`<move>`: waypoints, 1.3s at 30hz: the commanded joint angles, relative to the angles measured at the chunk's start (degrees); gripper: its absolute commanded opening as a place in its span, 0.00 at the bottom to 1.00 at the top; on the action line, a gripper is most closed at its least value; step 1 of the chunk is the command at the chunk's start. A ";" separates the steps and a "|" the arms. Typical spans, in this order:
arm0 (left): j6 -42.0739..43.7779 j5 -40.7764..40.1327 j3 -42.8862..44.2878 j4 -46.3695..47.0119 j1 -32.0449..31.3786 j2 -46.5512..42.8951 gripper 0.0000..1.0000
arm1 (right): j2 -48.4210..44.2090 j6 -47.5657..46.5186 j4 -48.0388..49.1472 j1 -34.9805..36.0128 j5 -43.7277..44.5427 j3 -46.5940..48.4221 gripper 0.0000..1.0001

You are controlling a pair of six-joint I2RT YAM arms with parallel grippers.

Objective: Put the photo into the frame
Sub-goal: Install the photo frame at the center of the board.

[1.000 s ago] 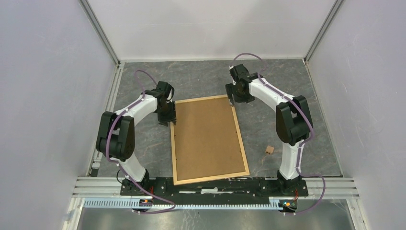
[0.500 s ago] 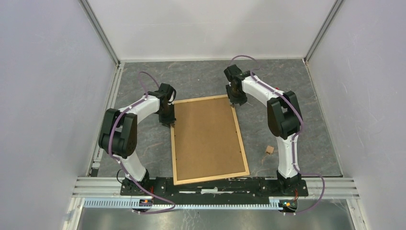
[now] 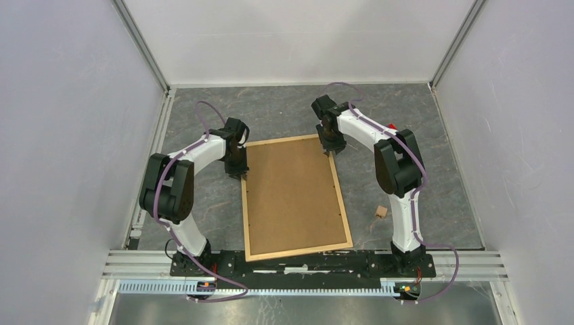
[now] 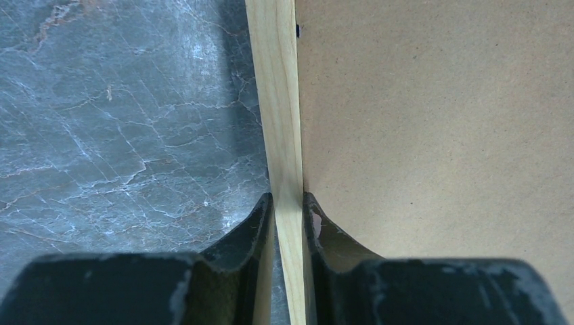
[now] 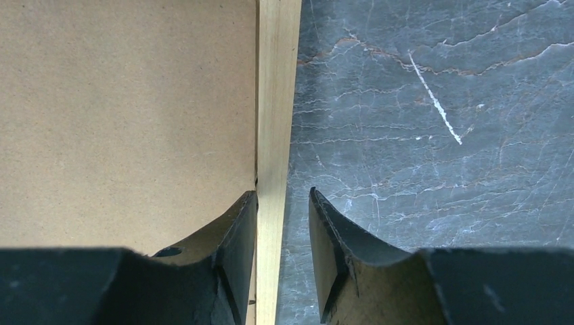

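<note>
With the frame (image 3: 294, 196) lying back-up on the table (image 3: 271, 115) and the photo out of sight, your left gripper (image 4: 288, 200) pinches its left strip while your right gripper (image 5: 282, 193) straddles the right strip unclamped, so close it before lifting evenly.

A desk (image 3: 284, 112) with a dark grey stone pattern, veined in white and rusty brown, fills the middle of the top view. Plain pale walls close it in: a back wall (image 3: 298, 34) across the top, a left wall (image 3: 61, 135) and a right wall (image 3: 521, 135), both faintly lilac. Aluminium posts rise at the far corners, upper left (image 3: 140, 44) and upper right (image 3: 459, 40). Along the bottom lies an aluminium rail (image 3: 135, 263), and below it a slotted strip (image 3: 304, 288) and a brushed metal surface (image 3: 304, 311). The light is soft and even, with a dull sheen on the stone.
</note>
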 commanded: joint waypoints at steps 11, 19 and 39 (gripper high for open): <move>1.25 -3.96 -1.61 0.20 -0.18 0.62 0.14 | 1.07 0.20 2.61 0.03 -0.15 -0.29 0.39; 1.33 -4.22 -1.61 0.08 -0.30 0.69 0.13 | 2.28 -0.07 2.90 -0.06 1.62 -0.95 0.37; 1.42 -4.08 -1.60 -0.17 -0.67 1.01 0.12 | 0.64 -1.73 -0.06 -0.13 3.19 0.09 0.34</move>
